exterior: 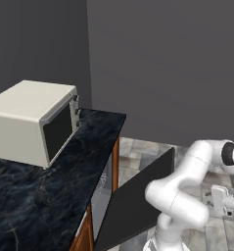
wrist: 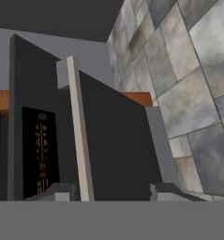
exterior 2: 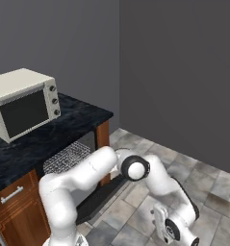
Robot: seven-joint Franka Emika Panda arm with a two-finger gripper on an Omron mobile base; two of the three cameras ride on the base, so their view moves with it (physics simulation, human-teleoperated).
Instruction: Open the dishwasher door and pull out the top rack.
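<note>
No brand or readable writing shows anywhere; the only markings are faint orange rows on a dark control panel [wrist: 40, 154] in the hand view, too blurred to read. The pincer [wrist: 113, 190] has its two finger tips standing apart, partly open, both standing back from the dishwasher door and its pale bar handle [wrist: 79, 131]; a clear gap lies between, and the tips touch nothing. Nothing is clamped between the tips. The dishwasher door [exterior: 133, 198] hangs lowered from under the dark marble desk [exterior: 45, 181], tilted out over the tiled floor [exterior 2: 184, 168], its black panel sloping from the cabinet toward the robot. In the right base view the top rack [exterior 2: 66, 157], a light grey wire grid, lies in the dishwasher opening under the desk edge, just above the lowered door [exterior 2: 104, 194] and partly hidden behind the white arm [exterior 2: 87, 175]. A beige microwave [exterior: 33, 120] stands on the far left of the desk, its dark glass door shut. Brown wooden cabinet fronts [exterior 2: 15, 211] sit left of the opening.
</note>
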